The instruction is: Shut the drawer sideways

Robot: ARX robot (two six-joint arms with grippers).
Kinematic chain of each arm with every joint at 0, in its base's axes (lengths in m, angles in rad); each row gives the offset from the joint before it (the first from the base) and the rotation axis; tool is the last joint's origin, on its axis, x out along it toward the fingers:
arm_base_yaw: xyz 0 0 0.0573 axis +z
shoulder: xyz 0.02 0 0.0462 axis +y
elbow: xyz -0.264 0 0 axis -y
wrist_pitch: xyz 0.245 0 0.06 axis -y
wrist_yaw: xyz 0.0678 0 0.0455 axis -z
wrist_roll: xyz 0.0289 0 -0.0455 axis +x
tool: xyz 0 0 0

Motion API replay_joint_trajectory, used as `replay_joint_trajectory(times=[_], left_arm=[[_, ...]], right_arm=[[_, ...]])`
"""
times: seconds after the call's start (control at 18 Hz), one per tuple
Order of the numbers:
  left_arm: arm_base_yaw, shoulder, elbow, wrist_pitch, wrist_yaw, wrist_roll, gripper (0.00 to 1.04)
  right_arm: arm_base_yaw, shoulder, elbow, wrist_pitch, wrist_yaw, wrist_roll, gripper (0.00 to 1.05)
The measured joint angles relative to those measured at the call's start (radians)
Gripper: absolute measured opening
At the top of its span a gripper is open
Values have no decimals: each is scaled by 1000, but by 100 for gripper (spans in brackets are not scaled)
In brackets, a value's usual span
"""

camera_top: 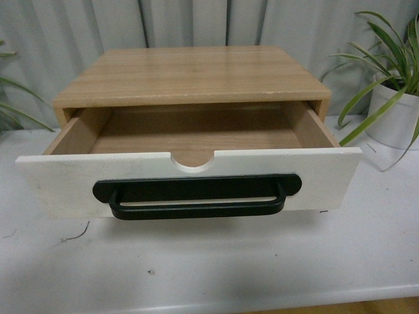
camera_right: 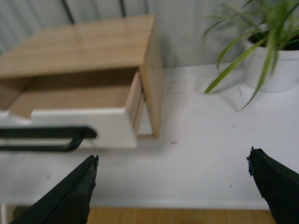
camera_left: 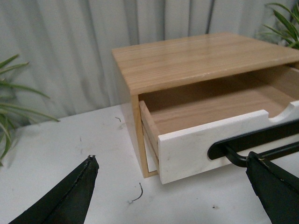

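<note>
The drawer (camera_top: 59, 186) has a white front, a long black bar handle (camera_top: 196, 208) and a half-round notch in its top edge. It stands pulled well out of a light wooden cabinet (camera_top: 190, 75) and is empty. It also shows in the left wrist view (camera_left: 187, 151) and the right wrist view (camera_right: 110, 128). Neither arm shows in the front view. My left gripper (camera_left: 172, 161) is open, in front of the drawer's left corner, apart from it. My right gripper (camera_right: 173, 161) is open over the white table to the right of the drawer, near the front edge.
The cabinet stands on a white table (camera_top: 209, 268). A potted plant in a white pot (camera_top: 393, 118) stands at the right, leaves (camera_top: 13, 104) reach in at the left. A grey curtain hangs behind. The table's front edge (camera_right: 187, 205) is close under my right gripper.
</note>
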Motion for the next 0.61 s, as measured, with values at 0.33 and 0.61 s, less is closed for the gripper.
replay_joint_trajectory(times=[0.33, 0.61], left_arm=[[-17, 307, 98, -3, 183, 447, 98], [-29, 470, 187, -87, 242, 714, 98]], right_arm=[[194, 223, 121, -166, -84, -468, 98], [245, 349, 171, -201, -98, -650, 98]])
